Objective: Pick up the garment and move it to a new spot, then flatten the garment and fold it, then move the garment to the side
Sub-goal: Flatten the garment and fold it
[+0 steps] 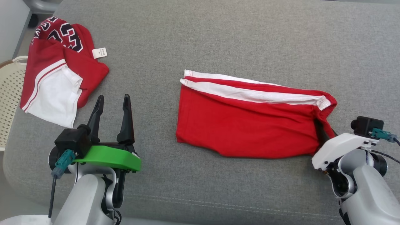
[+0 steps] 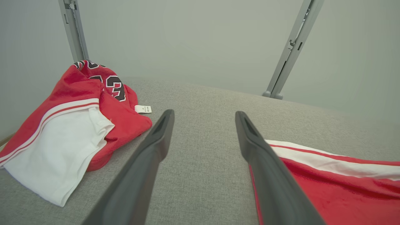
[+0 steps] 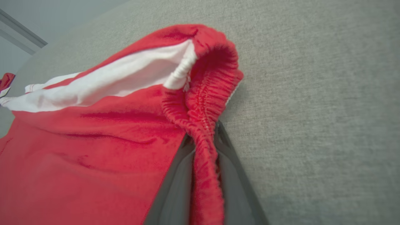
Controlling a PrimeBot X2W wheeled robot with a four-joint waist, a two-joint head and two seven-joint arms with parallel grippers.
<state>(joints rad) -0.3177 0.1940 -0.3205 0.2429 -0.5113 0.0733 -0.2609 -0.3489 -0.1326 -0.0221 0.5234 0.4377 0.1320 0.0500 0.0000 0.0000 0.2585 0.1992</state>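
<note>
Garment [image 1: 247,128] long axis L-R, waistband [image 1: 325,107] R

A big black 23 [image 1: 67,39] with white edging sits on the crumpled red jersey [image 1: 90,70]. More lettering above it is folded over and unreadable. The small white tag [image 1: 100,53] carries print too fine to read.

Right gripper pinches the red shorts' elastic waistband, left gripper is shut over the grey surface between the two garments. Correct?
No: the left gripper is open, fingers spread, as the left wrist view shows. The rest holds: the right gripper pinches the waistband of the red shorts.
</note>
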